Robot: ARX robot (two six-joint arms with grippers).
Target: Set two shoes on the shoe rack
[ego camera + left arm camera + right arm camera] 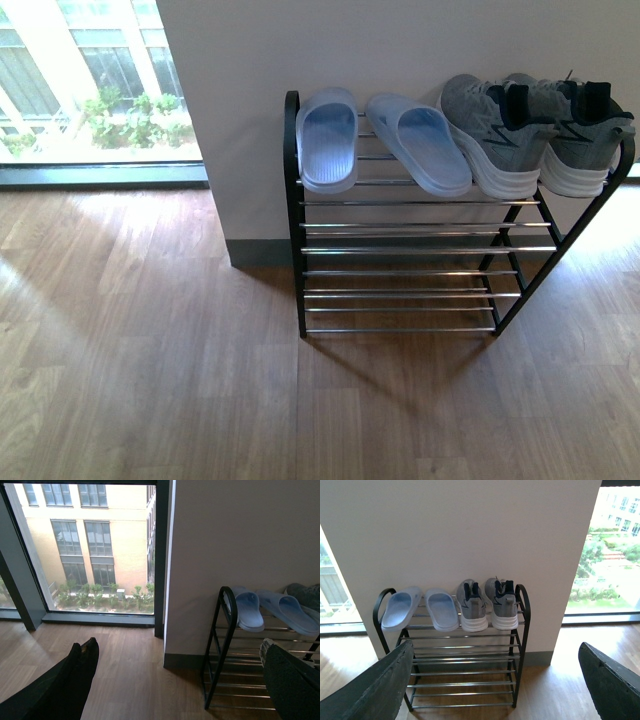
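Note:
The shoe rack (400,250) stands against the white wall, black frame with chrome bars. On its top shelf lie two pale blue slide sandals (328,138) (420,142) and, to their right, two grey knit sneakers (492,130) (585,130) with white soles. The right wrist view shows the same rack (465,672), both sandals (402,607) and both sneakers (472,605). My right gripper (495,680) is open, well back from the rack, holding nothing. My left gripper (180,680) is open and empty, off the rack's left end (222,645). Neither arm shows in the front view.
Wood floor (150,350) spreads in front of and left of the rack. A floor-length window (90,90) lies to the left of the wall, and another window (615,555) to its right. The lower rack shelves (400,300) hold nothing.

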